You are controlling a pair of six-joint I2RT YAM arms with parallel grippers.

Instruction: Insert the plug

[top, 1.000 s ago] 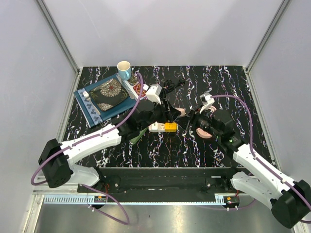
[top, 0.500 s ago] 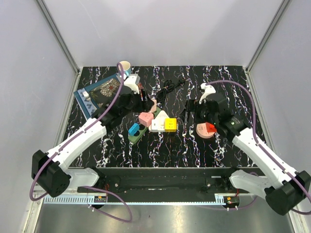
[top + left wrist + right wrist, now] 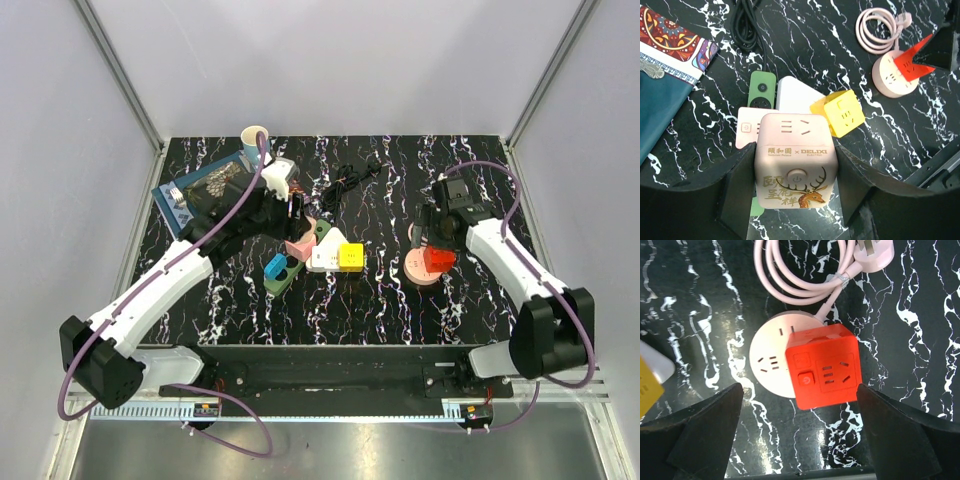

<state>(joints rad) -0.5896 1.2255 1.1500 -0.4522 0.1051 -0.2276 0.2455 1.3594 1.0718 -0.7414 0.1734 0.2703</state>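
My left gripper (image 3: 795, 165) is shut on a pink cube plug (image 3: 795, 150) printed with a deer, one finger on each side. It hangs above the power strips (image 3: 325, 258), with the left gripper (image 3: 297, 238) over the green strip (image 3: 761, 90) and the white strip (image 3: 792, 92). A red cube plug (image 3: 822, 365) sits on the round pink socket (image 3: 771, 360) at the right. Above it my right gripper (image 3: 799, 395) is open, its fingers wide on both sides and touching nothing. From the top, the right gripper (image 3: 437, 228) hovers just beyond the red cube (image 3: 437, 261).
A yellow cube (image 3: 351, 256) sits on the white strip and a blue cube (image 3: 277, 266) on the green one. A pink cable coil (image 3: 800, 275) lies beyond the round socket. A black cable (image 3: 350, 180), a patterned mat (image 3: 195, 195) and a cup (image 3: 255, 140) lie at the back left.
My right gripper moved right, to above the red cube on the round socket. The left arm moved the pink cube back left.
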